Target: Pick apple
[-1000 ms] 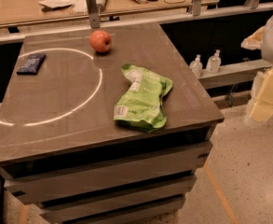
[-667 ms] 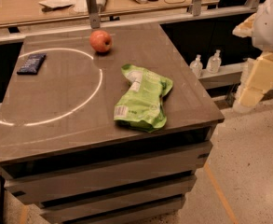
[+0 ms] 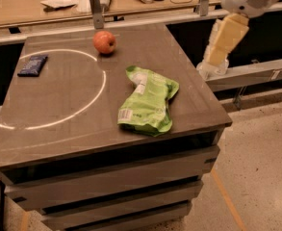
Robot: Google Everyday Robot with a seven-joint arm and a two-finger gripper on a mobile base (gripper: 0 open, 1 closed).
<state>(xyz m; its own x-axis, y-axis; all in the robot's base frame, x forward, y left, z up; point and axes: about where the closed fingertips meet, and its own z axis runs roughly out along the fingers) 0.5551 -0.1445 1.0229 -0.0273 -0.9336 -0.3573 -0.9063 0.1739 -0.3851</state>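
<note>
Hanging beside the table [image 3: 58,105], hand [image 3: 211,70] well right of apple [image 3: 104,42]

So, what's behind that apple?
Right behind the apple stands a grey metal post, then a cluttered workbench. The apple covers the bit of tabletop just behind it. The pincer hangs beyond the table's right edge, far from the apple.

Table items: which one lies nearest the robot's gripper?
The green snack bag, near the right edge of the table; the gripper hangs beyond that edge. The apple and dark packet lie farther left.
</note>
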